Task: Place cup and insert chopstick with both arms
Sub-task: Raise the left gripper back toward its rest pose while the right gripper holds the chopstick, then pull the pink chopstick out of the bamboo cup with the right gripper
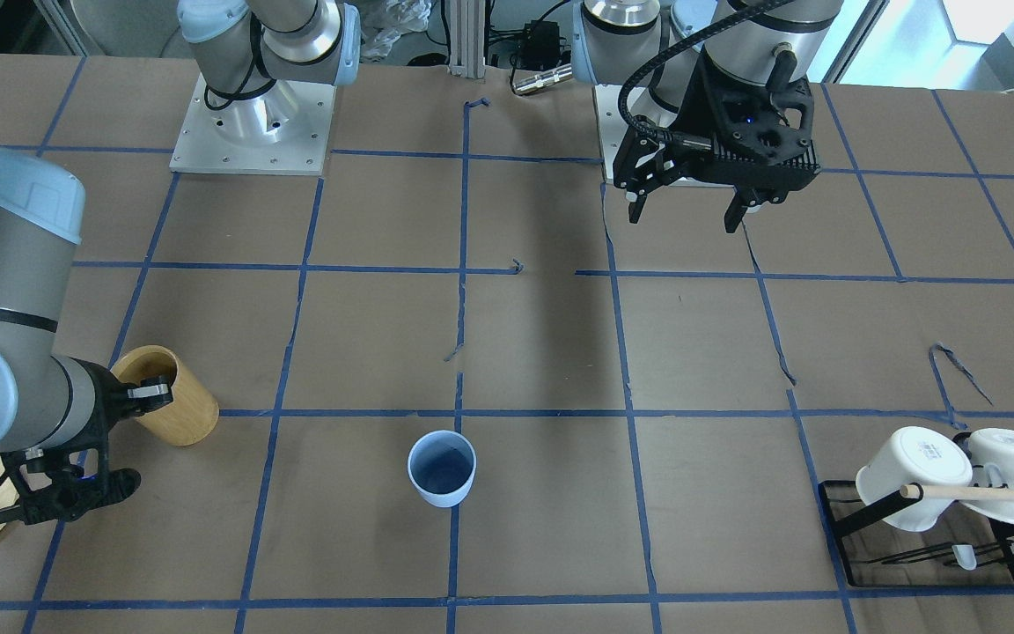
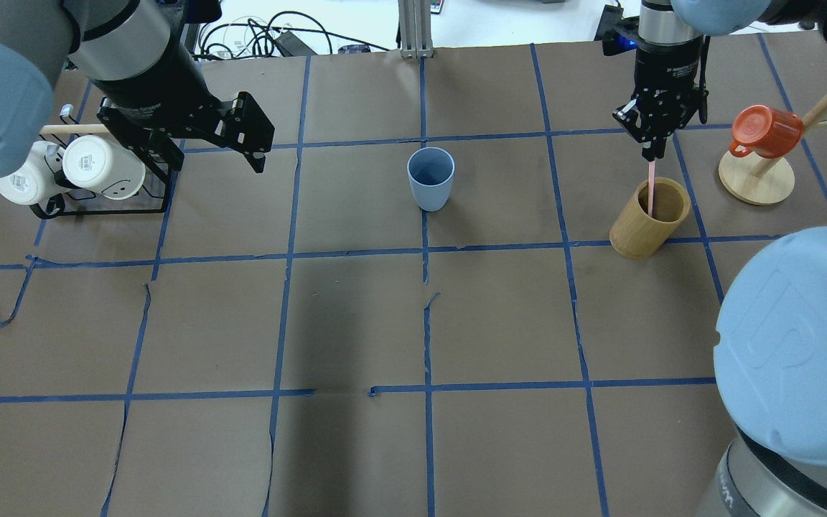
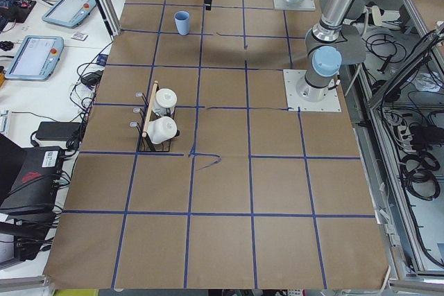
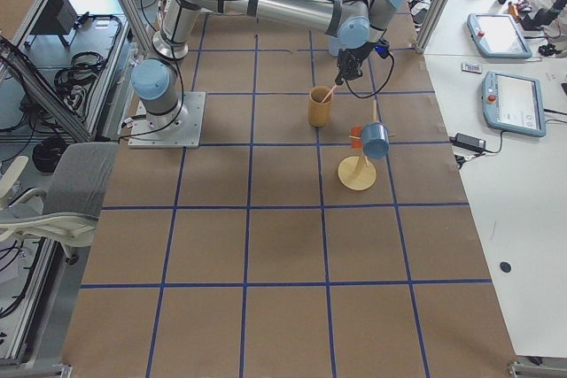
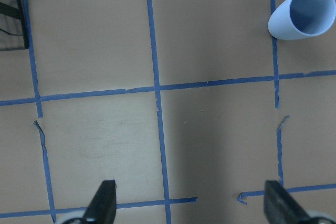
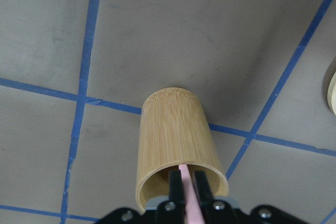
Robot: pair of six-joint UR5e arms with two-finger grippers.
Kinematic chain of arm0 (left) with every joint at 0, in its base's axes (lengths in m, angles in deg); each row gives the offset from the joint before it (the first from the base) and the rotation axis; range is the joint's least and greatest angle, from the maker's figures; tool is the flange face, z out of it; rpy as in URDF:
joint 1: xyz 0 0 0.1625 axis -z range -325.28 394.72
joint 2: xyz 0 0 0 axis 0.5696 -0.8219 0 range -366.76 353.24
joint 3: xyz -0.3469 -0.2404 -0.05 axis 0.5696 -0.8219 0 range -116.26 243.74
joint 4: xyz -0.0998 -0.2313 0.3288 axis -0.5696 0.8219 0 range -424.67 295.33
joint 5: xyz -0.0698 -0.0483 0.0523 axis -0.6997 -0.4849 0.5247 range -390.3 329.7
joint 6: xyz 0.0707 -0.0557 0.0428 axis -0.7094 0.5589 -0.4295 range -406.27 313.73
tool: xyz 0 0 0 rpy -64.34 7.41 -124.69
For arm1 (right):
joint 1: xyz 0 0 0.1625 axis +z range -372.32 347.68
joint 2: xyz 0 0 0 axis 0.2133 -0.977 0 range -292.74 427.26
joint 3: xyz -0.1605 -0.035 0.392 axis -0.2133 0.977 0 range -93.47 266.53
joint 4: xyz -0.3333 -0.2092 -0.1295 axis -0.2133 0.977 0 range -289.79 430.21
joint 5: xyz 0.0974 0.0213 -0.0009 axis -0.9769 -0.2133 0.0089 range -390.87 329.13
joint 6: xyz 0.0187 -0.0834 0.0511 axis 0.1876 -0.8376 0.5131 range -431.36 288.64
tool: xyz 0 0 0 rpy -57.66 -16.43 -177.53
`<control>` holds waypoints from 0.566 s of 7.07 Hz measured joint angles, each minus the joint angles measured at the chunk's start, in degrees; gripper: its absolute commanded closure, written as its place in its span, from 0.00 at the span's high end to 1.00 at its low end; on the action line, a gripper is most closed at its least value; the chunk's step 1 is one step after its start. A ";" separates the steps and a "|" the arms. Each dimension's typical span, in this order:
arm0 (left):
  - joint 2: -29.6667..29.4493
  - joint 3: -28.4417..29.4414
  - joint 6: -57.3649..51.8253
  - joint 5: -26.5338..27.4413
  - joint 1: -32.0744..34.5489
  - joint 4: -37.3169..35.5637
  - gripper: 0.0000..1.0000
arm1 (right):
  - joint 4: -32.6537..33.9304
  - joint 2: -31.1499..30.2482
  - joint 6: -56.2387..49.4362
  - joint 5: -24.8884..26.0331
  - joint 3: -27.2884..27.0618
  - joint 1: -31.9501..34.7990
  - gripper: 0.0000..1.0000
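Your right claw (image 2: 651, 149) is still closing on the pink chopstick (image 2: 650, 188). The stick's bottom end is sitting inside the tan wooden cup (image 2: 643, 228). Your left claw (image 1: 685, 216) is hanging wide open over the table (image 1: 384, 335), holding nothing. The blue cup (image 2: 431, 178) is standing upright near the middle, well apart from both claws.

Left gripper (image 1: 685, 215) spread, right gripper (image 2: 652, 152) apparently still closing

right arm joint cap (image 2: 794, 345): embossed "R" | white mugs (image 1: 916, 475) labels: unreadable
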 measured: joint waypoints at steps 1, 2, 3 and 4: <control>0.00 0.03 0.00 -0.02 -0.01 -0.01 1.00 | -0.10 -0.20 0.09 -0.06 0.08 -0.04 0.03; 0.01 0.10 0.02 -0.09 -0.01 -0.04 1.00 | -0.26 -1.11 0.14 -0.51 0.18 -0.07 0.02; 0.03 0.15 0.06 -0.14 -0.01 -0.06 1.00 | -0.32 -3.72 0.29 -2.21 0.28 -0.07 0.01; 0.12 0.18 0.07 -0.17 -0.01 -0.07 1.00 | -0.45 -7.31 0.49 -4.28 0.36 -0.07 0.00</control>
